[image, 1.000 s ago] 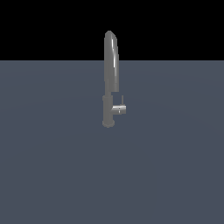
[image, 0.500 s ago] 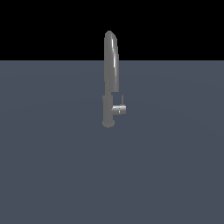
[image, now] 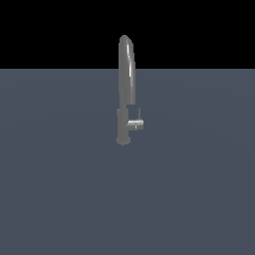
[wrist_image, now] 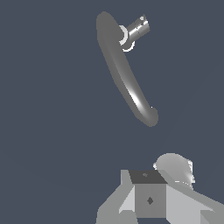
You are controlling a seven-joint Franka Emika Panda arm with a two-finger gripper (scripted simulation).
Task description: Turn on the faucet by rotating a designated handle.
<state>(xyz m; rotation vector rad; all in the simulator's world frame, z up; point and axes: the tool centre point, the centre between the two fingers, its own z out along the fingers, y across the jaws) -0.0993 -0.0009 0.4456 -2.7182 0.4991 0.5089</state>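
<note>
Exterior view: you are looking at a flat grey-blue surface [image: 60, 199] running up to a black background [image: 50, 30]; no part of the arm is showing in this view.
Faucet: the faucet [image: 124, 89] is standing upright near the middle of the surface, its base sitting on the surface and its arched spout rising past the horizon line into the black area.
Handle: the handle [image: 135, 124] is projecting sideways from the lower faucet body toward the exterior view's right; a thin pin is standing up from its outer end.
Wrist view, faucet: you are seeing the faucet [wrist_image: 124, 78] from above, its curved spout sweeping across the frame over the plain surface [wrist_image: 48, 109].
Wrist view, handle: the handle [wrist_image: 137, 29] is sticking out from the faucet body as a short bright cylinder.
Wrist view, gripper: only the pale housing of the gripper [wrist_image: 151, 199] is appearing at the frame edge, well apart from the faucet and touching nothing.
Gripper state: the fingers are lying outside the frame, so you cannot tell whether they are spread or closed.
</note>
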